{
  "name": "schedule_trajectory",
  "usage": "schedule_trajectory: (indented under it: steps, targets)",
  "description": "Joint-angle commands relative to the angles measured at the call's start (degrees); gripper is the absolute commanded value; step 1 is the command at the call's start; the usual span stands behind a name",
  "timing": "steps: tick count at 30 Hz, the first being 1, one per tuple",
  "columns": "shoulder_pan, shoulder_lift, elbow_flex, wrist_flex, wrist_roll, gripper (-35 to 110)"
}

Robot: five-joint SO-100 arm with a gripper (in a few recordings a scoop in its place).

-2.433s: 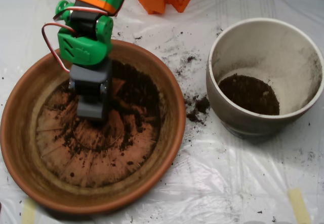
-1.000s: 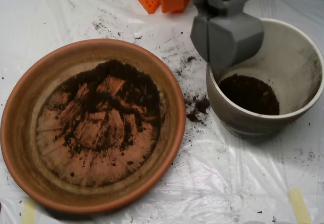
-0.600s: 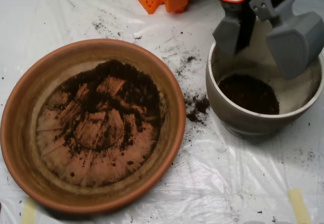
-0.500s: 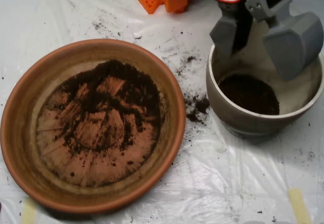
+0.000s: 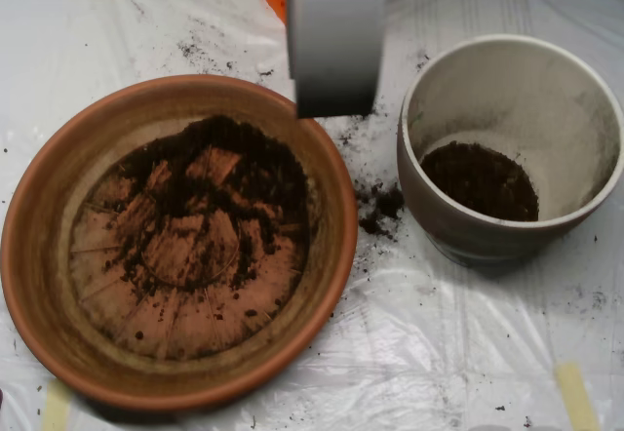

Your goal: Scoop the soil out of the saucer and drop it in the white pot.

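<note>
The grey scoop [image 5: 334,46] hangs blurred at twelve o'clock, cut off by the top edge, over the saucer's [image 5: 39,285] one-o'clock rim. Soil [image 5: 234,173] lies thin across the saucer's upper half. The white pot [image 5: 597,192] at three o'clock holds a dark patch.

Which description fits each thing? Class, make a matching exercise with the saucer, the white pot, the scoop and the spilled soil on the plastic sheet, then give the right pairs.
Things:
1. saucer
2. white pot
3. scoop
4. spilled soil

Descriptions:
A. grey, blurred, at the top edge between the two vessels
B. dark clump on the plastic sheet, between the two vessels
C. terracotta, on the left, thin soil over a ridged bottom
D. on the right, a dark soil patch at its bottom

Pairs: 1-C, 2-D, 3-A, 4-B
</note>
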Motion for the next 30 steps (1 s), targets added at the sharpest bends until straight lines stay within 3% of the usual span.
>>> schedule_trajectory:
  steps: [1, 7, 15, 24, 30]
  targets:
    - [7.56, -1.85, 4.31, 0.09, -2.9, 35]
    - [17.31, -17.23, 7.38, 0.7, -11.16, 35]
    - [20.13, -37.88, 0.0, 5.62, -30.15, 35]
    - [17.58, -38.94, 6.06, -2.2, -39.64, 37]
    - [14.94, -34.63, 14.15, -10.63, -40.34, 37]
